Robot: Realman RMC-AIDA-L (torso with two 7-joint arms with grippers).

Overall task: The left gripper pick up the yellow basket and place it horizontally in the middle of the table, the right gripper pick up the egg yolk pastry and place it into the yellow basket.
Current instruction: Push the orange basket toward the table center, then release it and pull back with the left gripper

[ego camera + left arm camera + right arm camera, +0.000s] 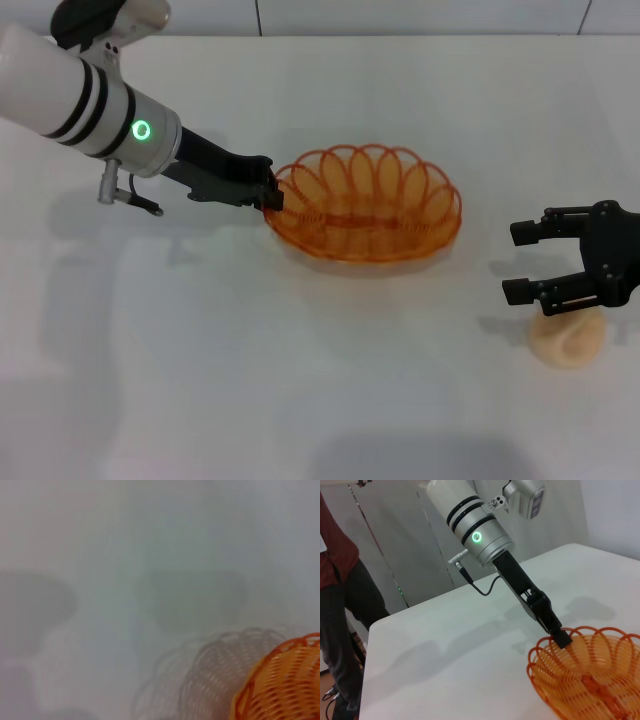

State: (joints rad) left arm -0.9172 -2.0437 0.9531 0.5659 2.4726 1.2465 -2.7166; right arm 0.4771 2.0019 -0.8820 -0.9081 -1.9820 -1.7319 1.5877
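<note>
The orange basket (pixel 365 205) lies lengthwise near the middle of the white table (pixel 300 380). My left gripper (pixel 270 192) is shut on the basket's left rim; the right wrist view shows its fingertips (pixel 561 636) clamped over the rim of the basket (pixel 590 675). The left wrist view shows only part of the basket (pixel 282 685) and its shadow. The egg yolk pastry (pixel 567 342) sits on the table at the right, partly under my right gripper (pixel 516 262). That gripper is open and empty, hovering just above and to the left of the pastry.
The table's far edge (pixel 400 36) runs along the back. A person in dark trousers (pixel 342 615) stands beyond the table's far left corner, seen in the right wrist view.
</note>
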